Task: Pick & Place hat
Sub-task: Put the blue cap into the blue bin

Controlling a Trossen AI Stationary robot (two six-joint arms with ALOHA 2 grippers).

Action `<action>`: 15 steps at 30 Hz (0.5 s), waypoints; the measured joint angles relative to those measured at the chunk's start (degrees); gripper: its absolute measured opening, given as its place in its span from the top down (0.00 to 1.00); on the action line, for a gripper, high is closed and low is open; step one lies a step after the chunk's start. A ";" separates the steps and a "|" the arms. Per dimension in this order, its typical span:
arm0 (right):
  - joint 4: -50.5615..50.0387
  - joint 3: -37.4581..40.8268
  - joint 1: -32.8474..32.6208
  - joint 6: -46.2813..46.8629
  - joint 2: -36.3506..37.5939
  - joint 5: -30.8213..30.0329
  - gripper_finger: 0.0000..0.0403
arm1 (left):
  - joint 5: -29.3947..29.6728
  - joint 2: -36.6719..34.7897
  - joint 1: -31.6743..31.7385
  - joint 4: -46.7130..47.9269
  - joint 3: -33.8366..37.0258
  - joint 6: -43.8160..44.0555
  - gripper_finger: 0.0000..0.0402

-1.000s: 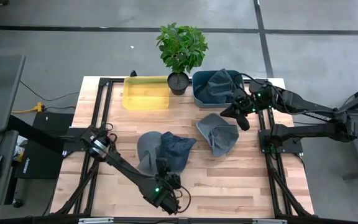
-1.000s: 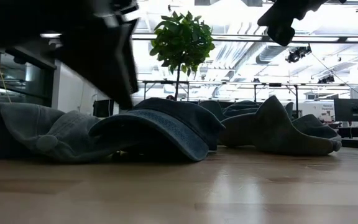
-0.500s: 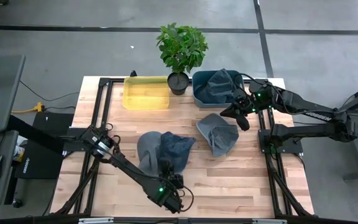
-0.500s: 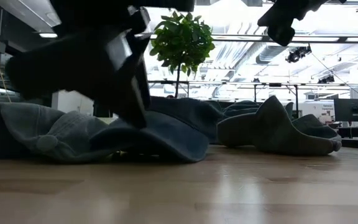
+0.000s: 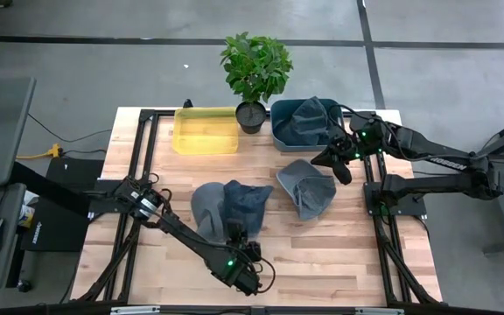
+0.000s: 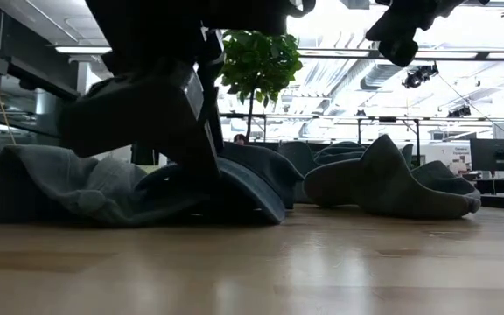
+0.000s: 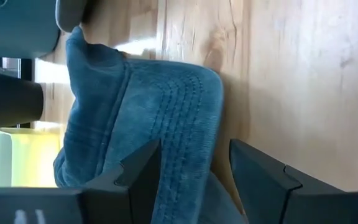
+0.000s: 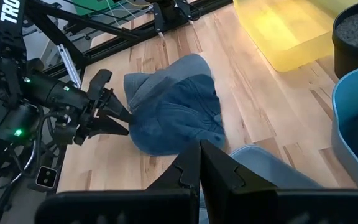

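A dark blue denim cap [image 5: 247,201] lies on the table against a grey cap [image 5: 203,208], its brim toward the near edge. My left gripper [image 5: 237,234] is open and low at that brim [image 7: 188,118], coming from the near side. A third grey-blue cap [image 5: 306,186] rests farther right. My right gripper [image 5: 343,169] is shut and hovers above the table by the blue bin [image 5: 280,133], which holds another cap [image 5: 309,116]. My left gripper has its open fingers on either side of the blue cap's brim edge [image 7: 204,155]. It comes slanting down from the table's near side. One finger [image 6: 204,162] lies on the brim's top, the other [image 7: 260,177] close to the wood. The cap rests on the table.
A yellow bin [image 5: 206,129] and a potted plant [image 5: 255,70] stand at the far edge beside the blue bin. Bare wood lies along the near edge and to the right of the caps. The arms' dark frames run along both table sides.
My left gripper has moved toward the far edge and down onto the blue cap's brim. The brim is still arched, and the blue and grey caps have slid slightly toward the far edge. My right arm has kept still.
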State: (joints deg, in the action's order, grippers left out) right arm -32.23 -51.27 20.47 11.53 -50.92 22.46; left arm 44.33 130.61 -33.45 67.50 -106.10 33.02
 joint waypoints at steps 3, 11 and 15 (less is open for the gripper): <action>-0.02 0.00 0.00 0.00 0.00 0.00 1.00 | -0.74 0.00 0.94 0.14 0.00 -0.54 0.54; -0.69 0.00 0.02 0.04 0.00 0.00 1.00 | -2.15 -0.02 3.42 0.56 0.00 -1.34 0.54; -2.90 0.00 0.02 0.11 0.00 0.19 1.00 | -2.85 -0.02 4.40 0.48 0.00 -1.36 0.54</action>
State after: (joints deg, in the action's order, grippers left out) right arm -35.13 -51.27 20.49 11.64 -50.92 22.64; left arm 41.48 130.58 -29.05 67.98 -106.10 31.66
